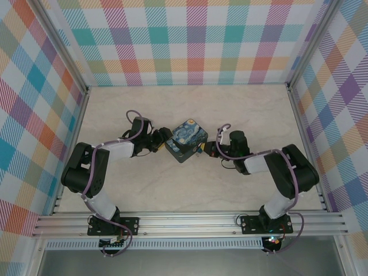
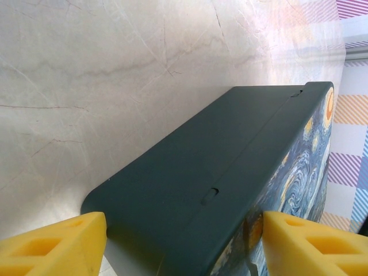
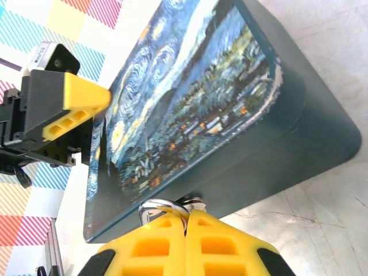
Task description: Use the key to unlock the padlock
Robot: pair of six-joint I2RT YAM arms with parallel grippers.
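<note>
The padlock (image 3: 163,207) hangs on the front wall of the starry-night tin (image 3: 190,103). It sits directly ahead of the right gripper (image 3: 186,221), touching or nearly touching the fingertips and slightly to their left in the wrist view. Only its silver shackle loop shows, standing out from the wall toward the pincer. The body is hidden behind the yellow fingertips, so the direction of the keyhole cannot be told.

The right pincer is pressed almost fully closed. The key cannot be made out, so whether it is pinched between the pads is unknown. This arm is much the nearer to the lock, and any insertion would likely run straight ahead along the fingers.

On the far side of the tin, the left gripper (image 2: 184,221) stands wide with the tin between its jaws. One finger (image 3: 77,103) lies against the painted lid and the other against the opposite face, apparently clamping the tin steady.

The tin sits on a pale marbled table (image 1: 241,109), with open surface all round inside the checked walls (image 1: 172,40).
</note>
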